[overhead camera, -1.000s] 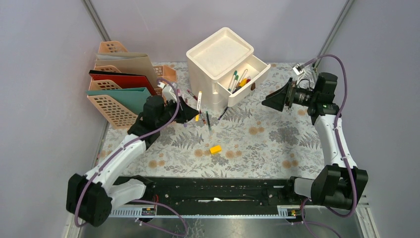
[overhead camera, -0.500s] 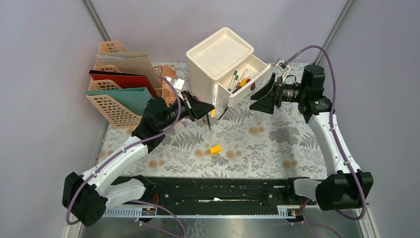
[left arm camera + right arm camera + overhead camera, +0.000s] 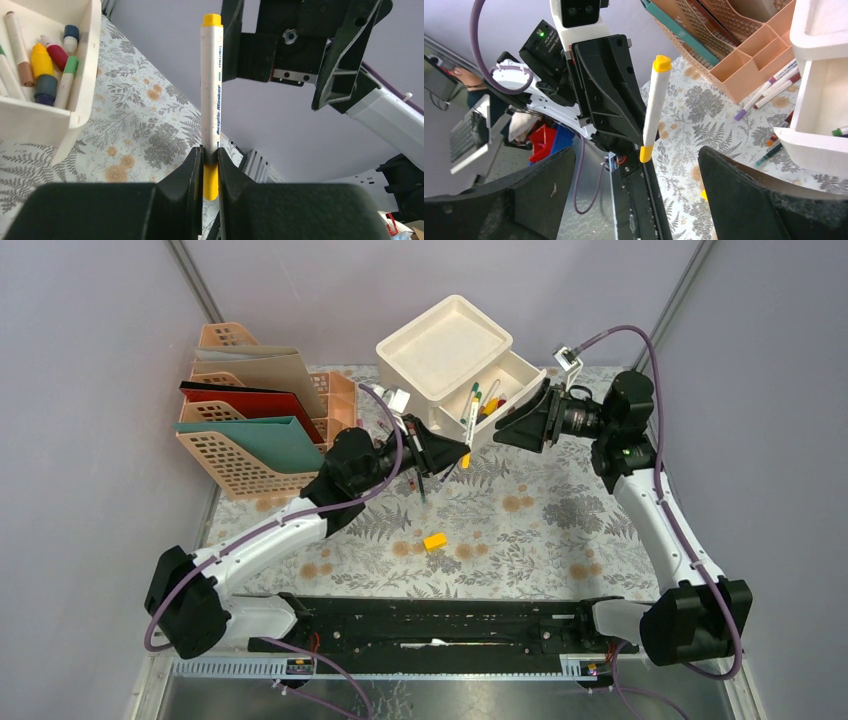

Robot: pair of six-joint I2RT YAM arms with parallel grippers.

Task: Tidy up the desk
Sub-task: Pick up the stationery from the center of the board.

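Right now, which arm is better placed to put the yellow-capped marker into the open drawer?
Left. The left gripper is shut on the marker, close beside the drawer. The right gripper is open and empty, facing the marker without touching it, so it would need a handover first.

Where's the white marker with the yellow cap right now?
Left wrist view, centre: the white marker is clamped in the left gripper, raised beside the cream open drawer.

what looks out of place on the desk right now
A small yellow piece lies alone in the middle of the desk, and a few pens lie loose on the cloth beside the organizer. The drawer stands pulled open, with markers inside.
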